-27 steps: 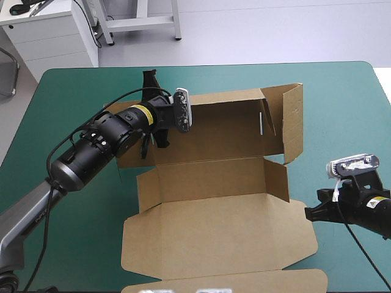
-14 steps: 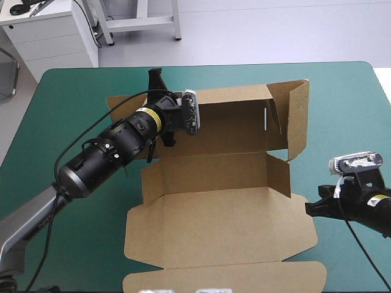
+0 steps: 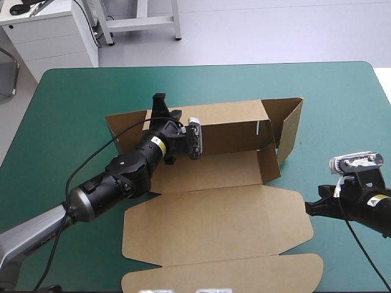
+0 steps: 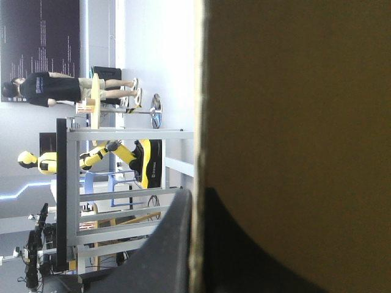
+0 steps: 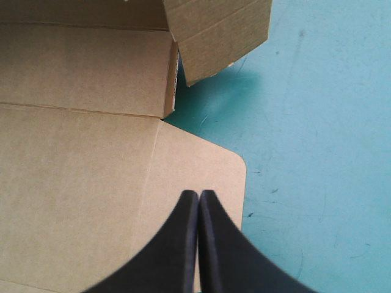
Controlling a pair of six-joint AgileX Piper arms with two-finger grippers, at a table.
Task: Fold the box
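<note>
The left hand (image 3: 160, 102) grasps the far wall (image 3: 232, 129) of the box (image 3: 220, 223), standing it up (right hand (image 5: 198, 201) clenched, empty); tucking likely comes next.

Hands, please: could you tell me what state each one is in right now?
Left hand: closed on the box.
Right hand: closed, holding nothing.

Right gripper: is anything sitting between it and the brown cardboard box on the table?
Nothing visible does. The right gripper, its black fingers shut, is at the edge of the flat rounded flap of the brown cardboard box. Beside it there is only bare teal-green table cover.
</note>
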